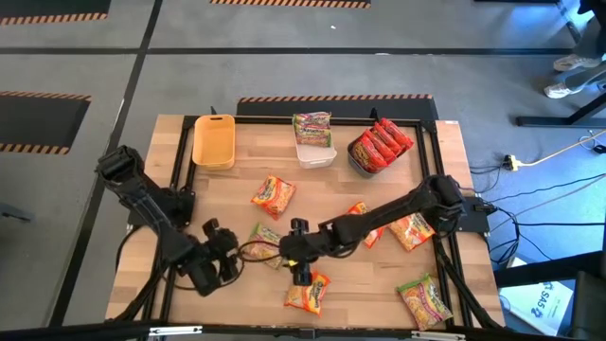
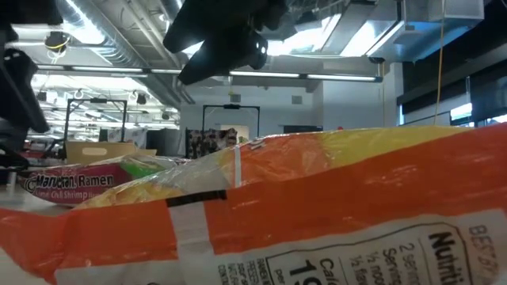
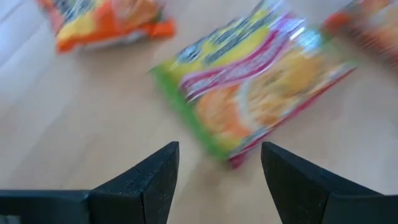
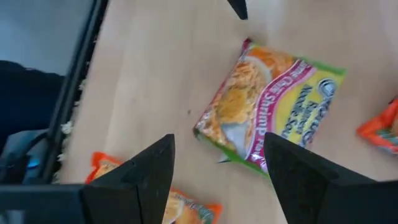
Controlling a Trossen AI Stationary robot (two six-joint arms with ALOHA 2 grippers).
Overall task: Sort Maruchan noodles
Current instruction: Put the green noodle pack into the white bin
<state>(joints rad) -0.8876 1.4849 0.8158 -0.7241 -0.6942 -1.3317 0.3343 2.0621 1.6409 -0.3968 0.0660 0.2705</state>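
Observation:
Several Maruchan noodle packets lie loose on the wooden table (image 1: pixel 237 175). A green-pink packet (image 1: pixel 267 242) lies left of centre, an orange one (image 1: pixel 308 292) near the front edge, and another orange one (image 1: pixel 273 194) farther back. My left gripper (image 1: pixel 235 251) is open and low, just left of the green-pink packet (image 3: pixel 249 81), with nothing between its fingers. My right gripper (image 1: pixel 301 277) is open and hovers over the front orange packet (image 4: pixel 155 199), with the green-pink packet (image 4: pixel 267 106) beyond it. That orange packet (image 2: pixel 317 214) fills the low view.
At the back stand a yellow bin (image 1: pixel 213 142), a white bin (image 1: pixel 315 154) holding a green-pink packet, and a dark grey bin (image 1: pixel 358 156) with red packets. More packets lie to the right (image 1: pixel 412 230) and front right (image 1: pixel 426 301). A black frame rims the table.

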